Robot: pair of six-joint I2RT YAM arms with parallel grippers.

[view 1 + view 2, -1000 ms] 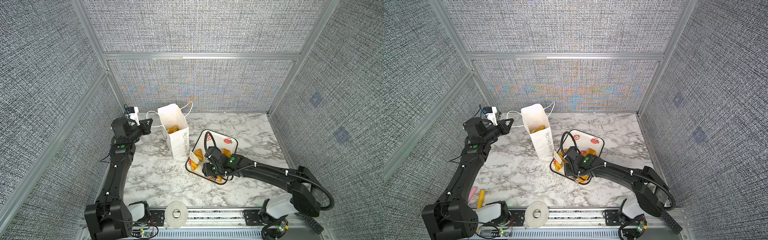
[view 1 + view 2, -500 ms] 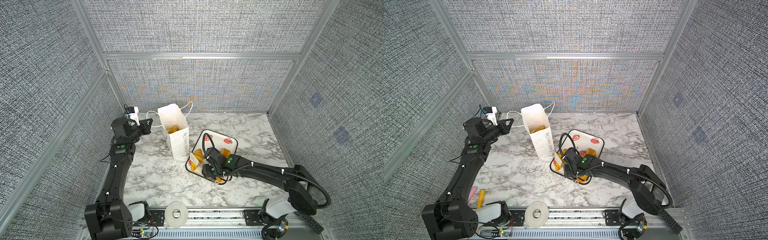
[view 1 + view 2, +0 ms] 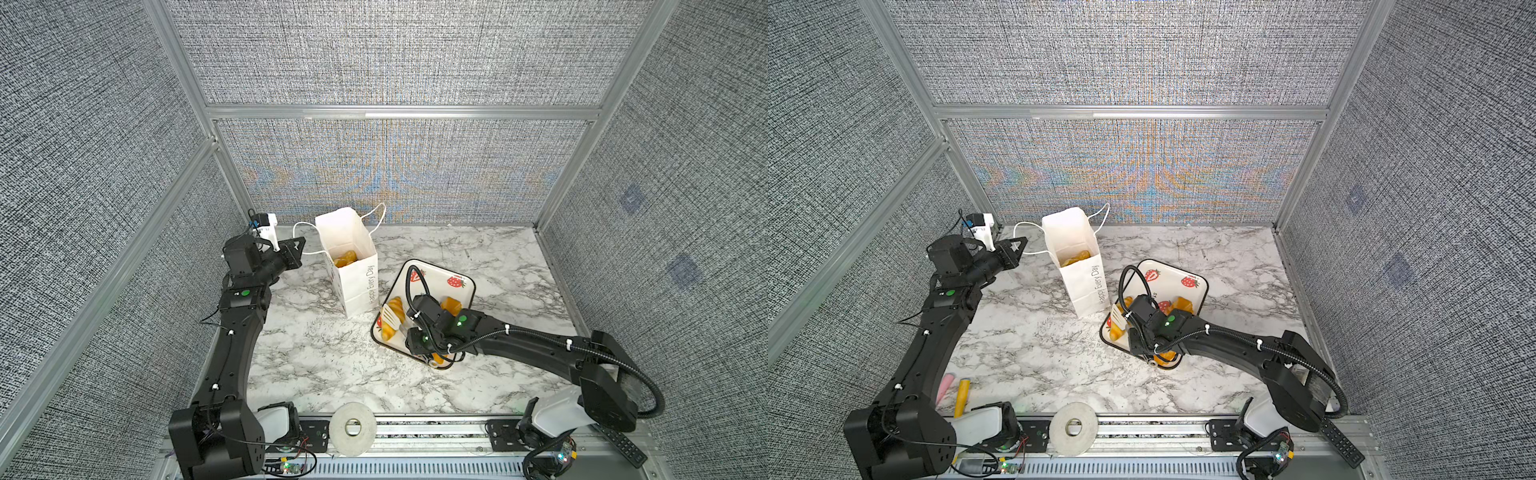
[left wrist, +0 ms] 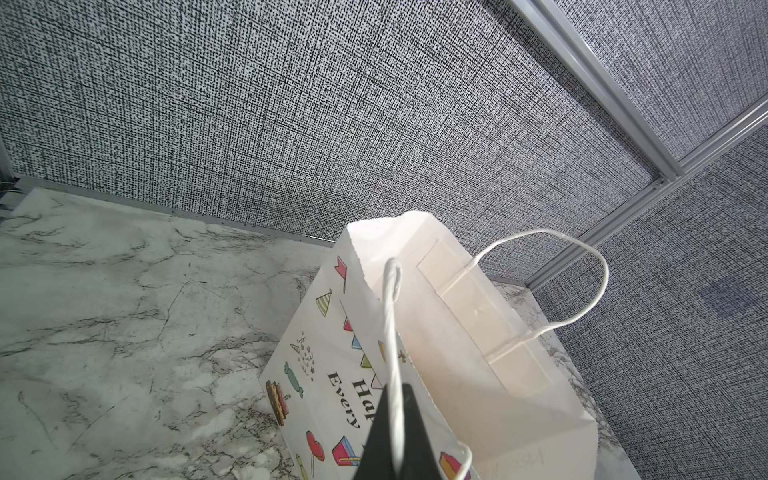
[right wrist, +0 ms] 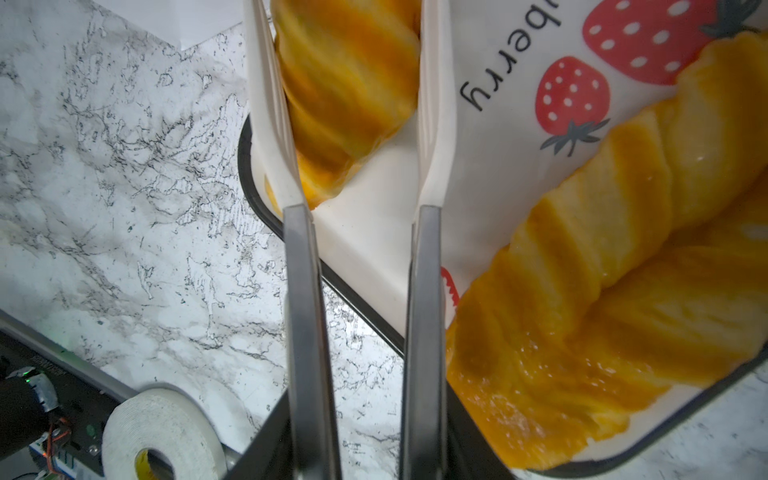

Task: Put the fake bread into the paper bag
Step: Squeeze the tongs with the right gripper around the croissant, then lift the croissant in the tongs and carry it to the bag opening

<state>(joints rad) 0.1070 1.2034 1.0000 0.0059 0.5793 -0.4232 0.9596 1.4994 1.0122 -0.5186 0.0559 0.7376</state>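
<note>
White paper bag [image 3: 357, 286], upright centre-frame in both top views, reads "Happy Every Day". Orange fake bread [image 3: 345, 258] lies inside, count unclear. L gripper [image 3: 297, 245], left of bag, is clamped on 1 cord [image 4: 392, 332]. Tray [image 3: 440, 272], lower right of bag, reads "…berry", w/ 3 pcs counted on it. R gripper [image 3: 392, 319] fingers [image 5: 432, 104] squeeze 1 ridged loaf [image 5: 345, 83] at tray's left edge.
</note>
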